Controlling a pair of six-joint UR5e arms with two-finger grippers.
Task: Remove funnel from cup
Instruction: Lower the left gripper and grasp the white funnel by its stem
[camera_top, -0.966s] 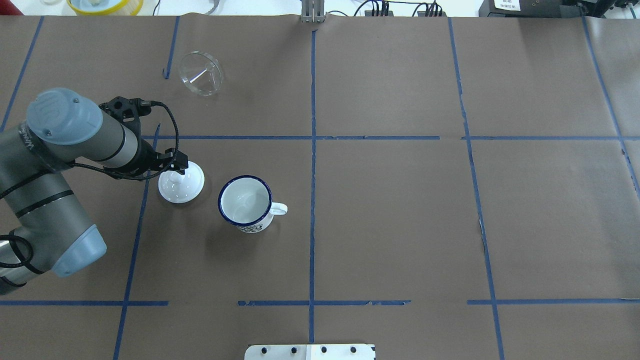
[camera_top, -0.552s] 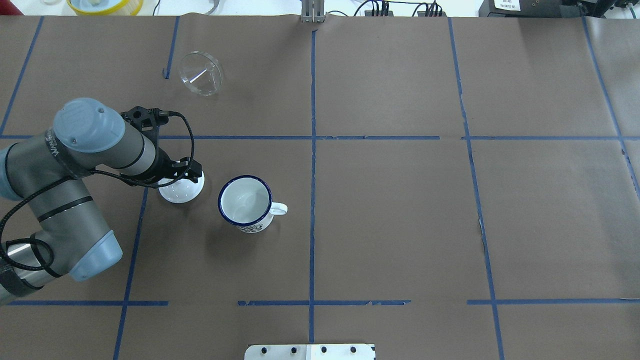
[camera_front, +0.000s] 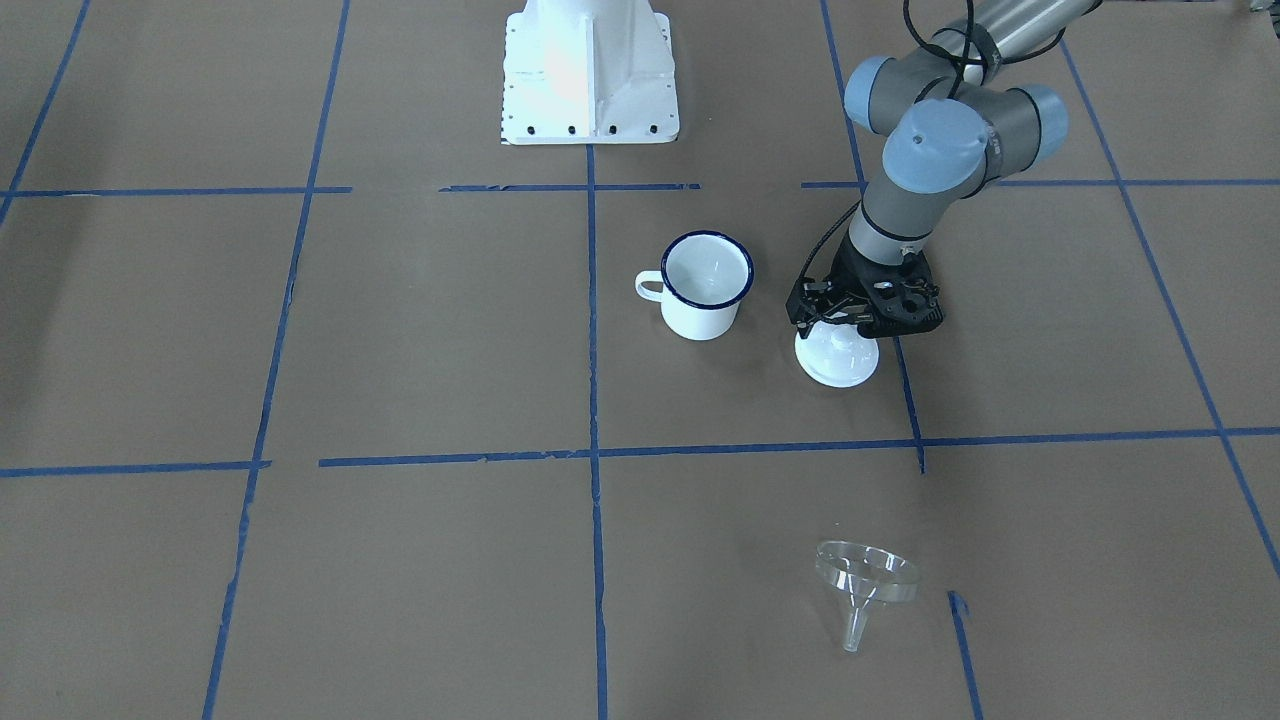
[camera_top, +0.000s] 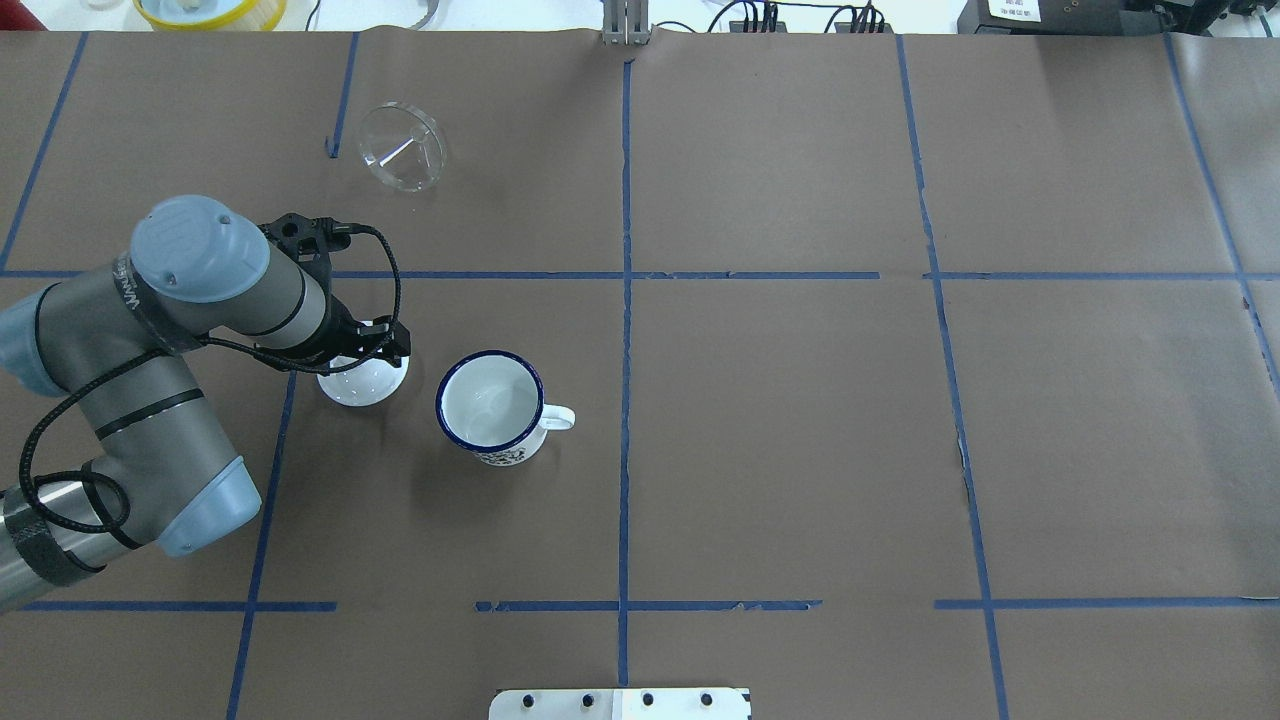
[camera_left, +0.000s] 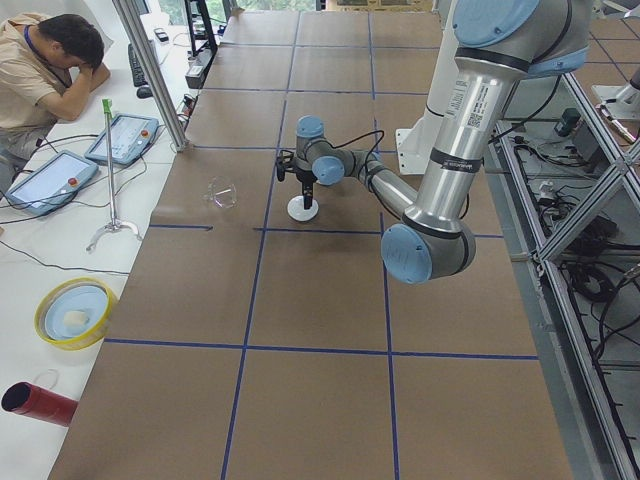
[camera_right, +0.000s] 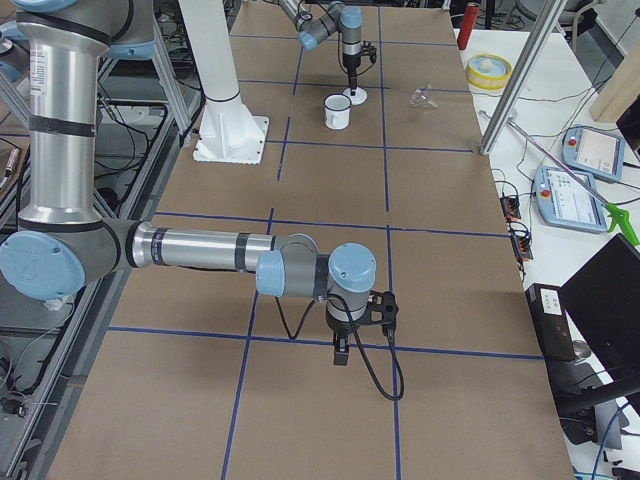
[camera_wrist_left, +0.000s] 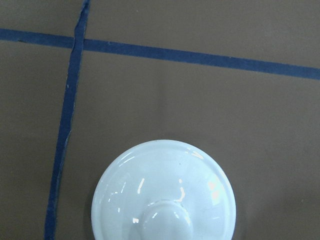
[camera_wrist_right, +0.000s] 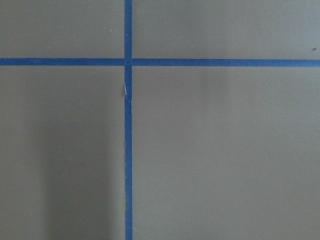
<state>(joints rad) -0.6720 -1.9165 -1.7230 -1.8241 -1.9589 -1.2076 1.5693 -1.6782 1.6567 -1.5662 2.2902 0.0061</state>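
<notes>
In the overhead view a white knobbed lid (camera_top: 362, 388) lies near the empty cup (camera_top: 490, 405), on its left. The clear funnel (camera_top: 402, 146) lies tipped at upper left, well apart from the cup. The brown surface (camera_top: 800, 420) has blue tape lines (camera_top: 624, 275). The left pincer (camera_top: 372, 342) points down over the lid and the right pincer (camera_right: 343, 352) over bare surface; their opening cannot be told.

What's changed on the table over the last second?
The left pincer moved rightward in the overhead view, further over the white lid, hiding more of it. It has not gripped the knob yet. The lid, the funnel lying on the table and the cup stayed put.
</notes>
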